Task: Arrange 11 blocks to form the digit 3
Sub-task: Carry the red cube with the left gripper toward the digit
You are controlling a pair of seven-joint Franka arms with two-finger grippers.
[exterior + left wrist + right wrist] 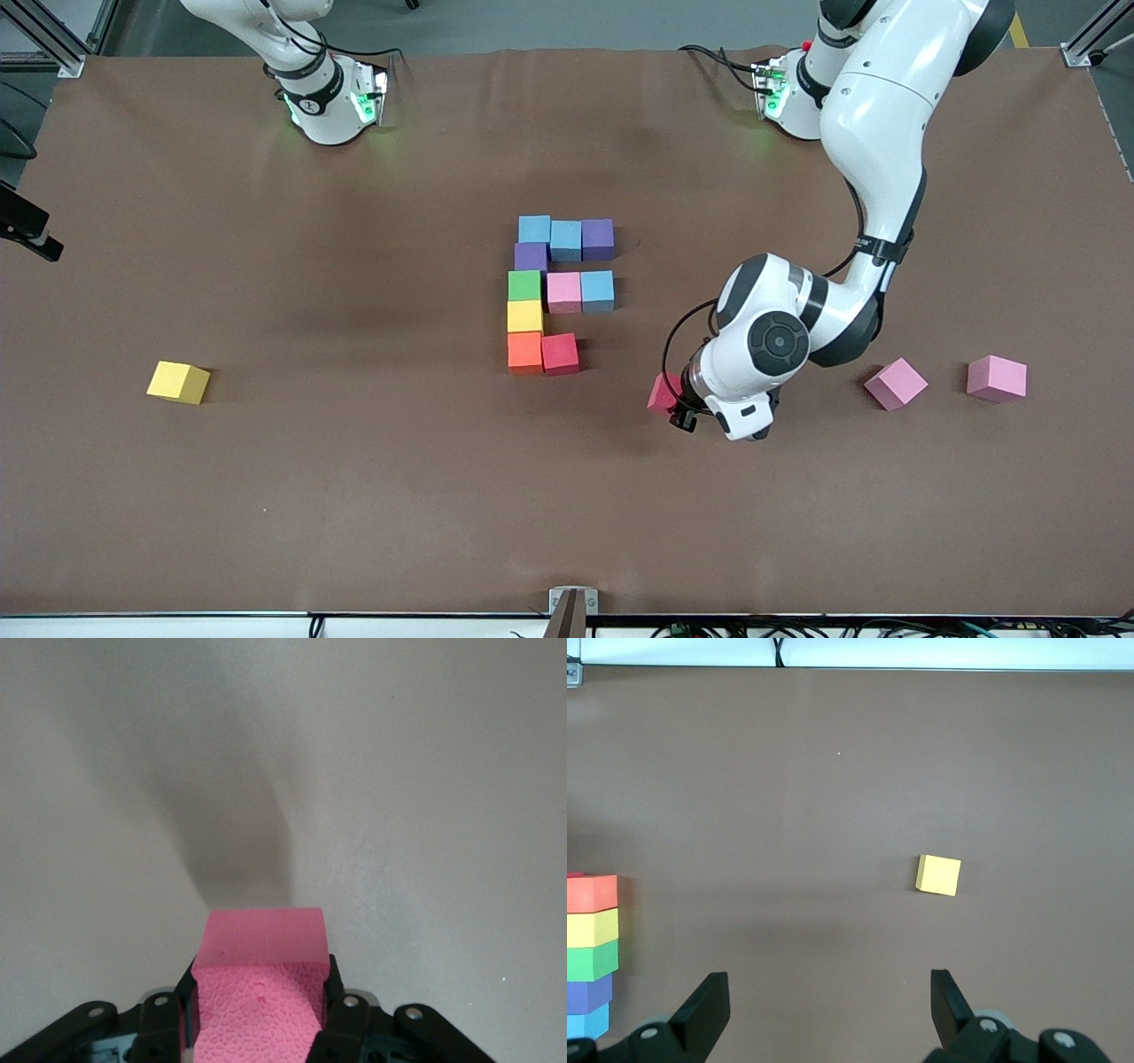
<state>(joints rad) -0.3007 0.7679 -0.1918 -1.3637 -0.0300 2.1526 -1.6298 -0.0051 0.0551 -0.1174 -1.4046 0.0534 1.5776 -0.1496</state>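
Several blocks stand touching in an E-like figure (558,292) mid-table: light blue, purple, green, yellow and orange cubes in a column, with short bars ending in purple (598,239), light blue (598,291) and red (560,354). My left gripper (671,403) is shut on a red block (663,392), over bare table toward the left arm's end from the figure. In the left wrist view that block (261,943) looks pink and fills the gap between the fingers (341,1005). My right gripper (830,1001) is open and holds nothing; it appears in its own wrist view and at the very edge of the front view.
A loose yellow cube (179,382) (938,875) lies toward the right arm's end. Two paler mauve-pink cubes (896,383) (997,378) sit toward the left arm's end, beside the left arm's wrist. The figure's column (592,948) shows at the edge of the right wrist view.
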